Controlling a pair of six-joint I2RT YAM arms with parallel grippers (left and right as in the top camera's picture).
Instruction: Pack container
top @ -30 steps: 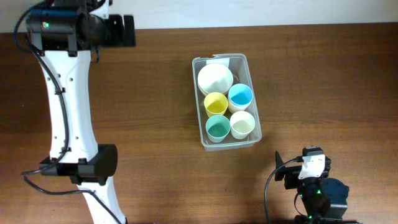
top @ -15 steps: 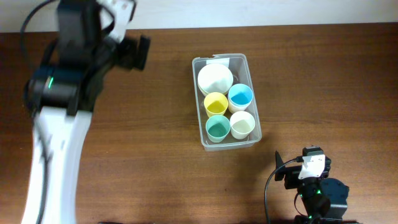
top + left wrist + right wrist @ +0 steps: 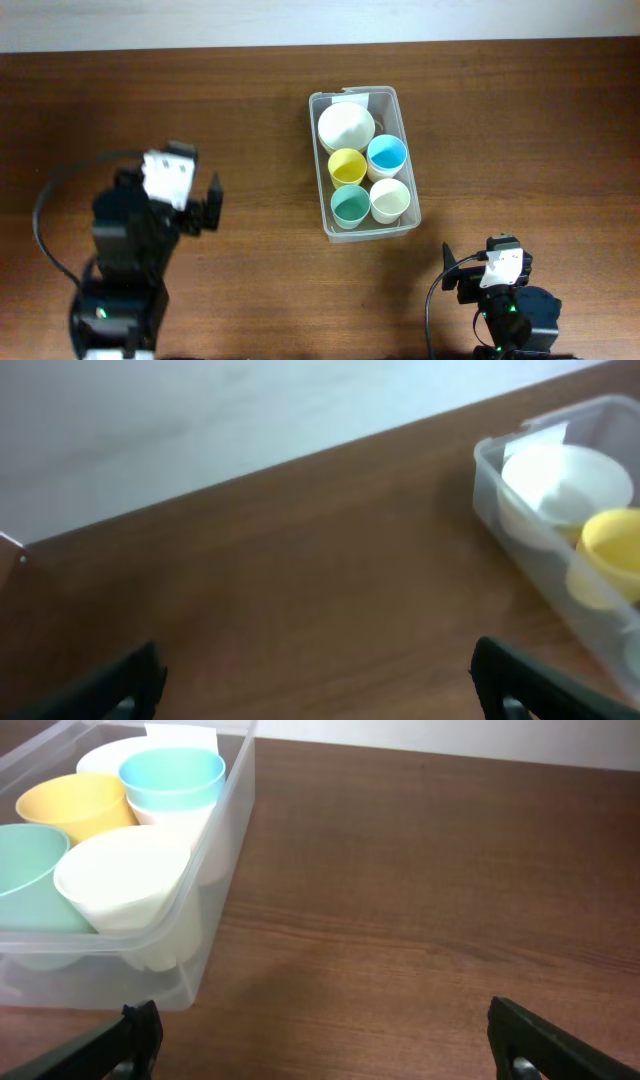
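Observation:
The clear container (image 3: pixel 318 160) stands at the table's middle, with its white label at the far end. It holds a white bowl (image 3: pixel 346 125) and yellow (image 3: pixel 347 166), blue (image 3: pixel 386 154), teal (image 3: pixel 350 204) and white (image 3: pixel 390 199) cups. My left gripper (image 3: pixel 207 205) is open and empty, well left of the container. In the left wrist view, its fingers (image 3: pixel 320 690) frame bare table, with the container (image 3: pixel 490 490) at the right. My right gripper (image 3: pixel 452 275) is open and empty, just in front and right of the container. In the right wrist view, its fingers (image 3: pixel 340 1045) are over bare table near the container's near corner (image 3: pixel 215 850).
The brown wooden table (image 3: pixel 250 120) has a pale wall along its far edge (image 3: pixel 200 420). The left arm's folded body (image 3: pixel 125 270) sits at the front left. The right arm's base (image 3: pixel 515 315) sits at the front right.
The left arm has pulled back from the far left of the table and folded down to the front left. The right arm and the container have not moved.

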